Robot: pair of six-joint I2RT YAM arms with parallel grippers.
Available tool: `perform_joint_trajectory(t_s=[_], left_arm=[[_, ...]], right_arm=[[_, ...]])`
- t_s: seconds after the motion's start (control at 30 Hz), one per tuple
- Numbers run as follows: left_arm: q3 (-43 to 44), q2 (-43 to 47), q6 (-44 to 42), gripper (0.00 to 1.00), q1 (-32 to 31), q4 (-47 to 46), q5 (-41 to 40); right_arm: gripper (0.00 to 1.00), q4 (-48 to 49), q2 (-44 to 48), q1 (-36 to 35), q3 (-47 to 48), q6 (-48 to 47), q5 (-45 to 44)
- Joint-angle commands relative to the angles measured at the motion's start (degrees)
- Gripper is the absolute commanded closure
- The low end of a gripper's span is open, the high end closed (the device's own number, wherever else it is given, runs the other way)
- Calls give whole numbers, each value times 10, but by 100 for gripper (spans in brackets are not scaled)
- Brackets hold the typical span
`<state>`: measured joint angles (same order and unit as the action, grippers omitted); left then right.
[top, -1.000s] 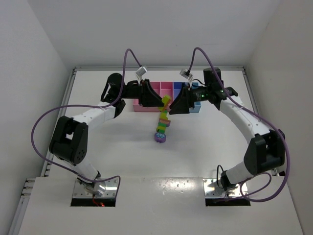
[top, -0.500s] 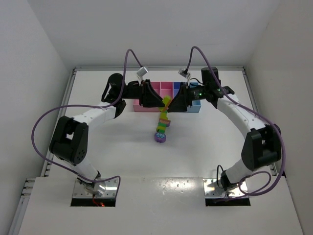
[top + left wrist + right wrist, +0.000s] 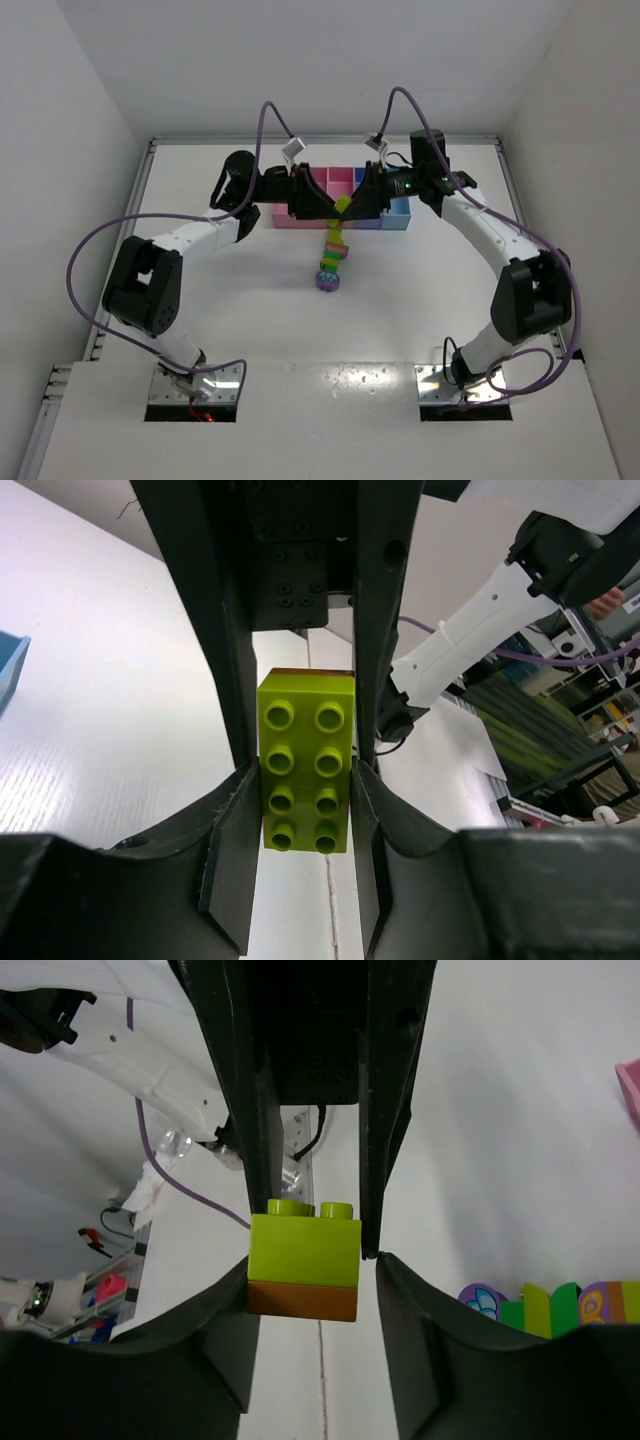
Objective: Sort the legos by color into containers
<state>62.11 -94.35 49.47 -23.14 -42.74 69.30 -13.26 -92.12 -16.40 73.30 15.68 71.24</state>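
White table (image 3: 230,310), lego strip (image 3: 333,250) running near-to-far, apparently tilted

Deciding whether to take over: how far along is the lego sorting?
Barely begun: no brick visible in the tray, though it is partly hidden. In hand: left gripper clamps the lime green brick in the air, clear of the multicoloured strip; right gripper flanks it, grip unclear. Left: that strip and the round purple piece, all unsorted.

We take this for a robotics lab; a left arm (image 3: 185,235) and a right arm (image 3: 490,235) are bolted to a white table (image 3: 400,310), boxed in by plain white walls (image 3: 80,100); purple cables (image 3: 68,275) loop from them; cluttered shelves (image 3: 580,710) of equipment stand beyond.
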Motion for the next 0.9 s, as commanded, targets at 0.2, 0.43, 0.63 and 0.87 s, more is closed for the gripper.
perform_joint_trajectory(t_s=[0.2,0.43,0.63,0.87], left_arm=[[22,-8,-31,95,-12,0,16],[22,-8,-32,98,30,-6,-15],[52,-14,-21,99,77,-11,-53],[107,-51,-74,100,55,44,-97]], right_arm=[[83,41,-4,-5,17,7,24],[99,-40,21,18,6,-72,22],[100,-154,76,51,-39,-177,-3],[100,-171,143,102,-101,-190,-39]])
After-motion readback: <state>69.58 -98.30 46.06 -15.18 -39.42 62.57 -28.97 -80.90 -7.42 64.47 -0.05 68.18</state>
